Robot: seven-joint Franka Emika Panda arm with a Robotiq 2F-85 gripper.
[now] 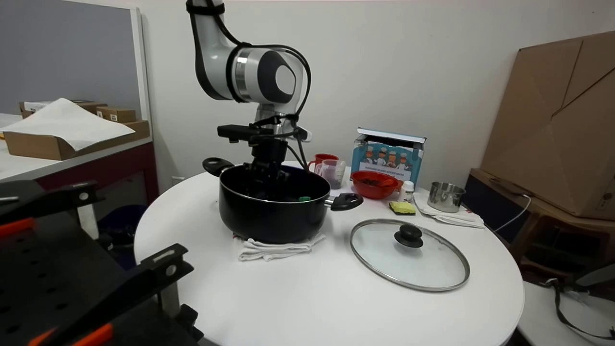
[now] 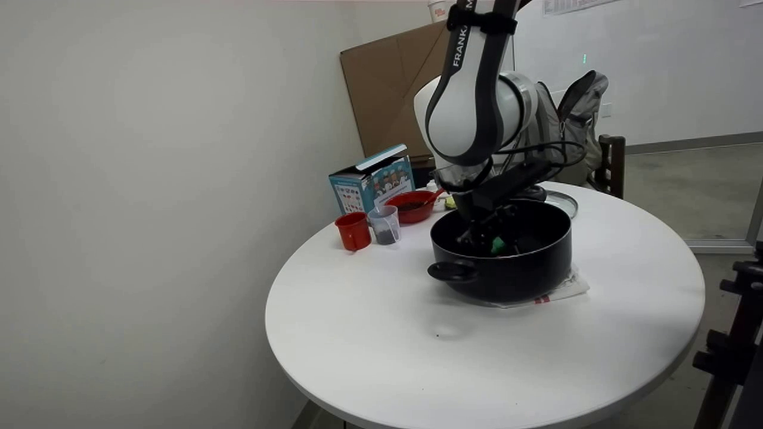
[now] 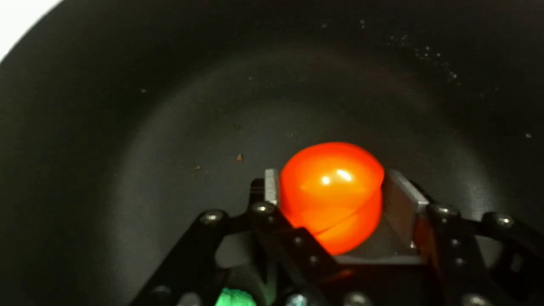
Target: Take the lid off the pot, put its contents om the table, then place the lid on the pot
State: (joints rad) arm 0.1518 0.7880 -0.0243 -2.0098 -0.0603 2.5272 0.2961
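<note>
Wrist view: in the pot (image 3: pixel 182 127), my hand (image 3: pixel 335 189) flanks the red ball (image 3: pixel 331 195) on 2 sides; it is gripped. The lid (image 1: pixel 406 262) lies on the worktop (image 1: pixel 326 298).

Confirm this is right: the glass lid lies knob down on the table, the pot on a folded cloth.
No: an exterior view shows the glass lid lying on the table with its black knob up, not down. The pot is on a folded cloth.

1 pot (image 1: pixel 275 222) — 1 lid (image 1: pixel 406 264) — 1 ball (image 3: pixel 331 195)
</note>
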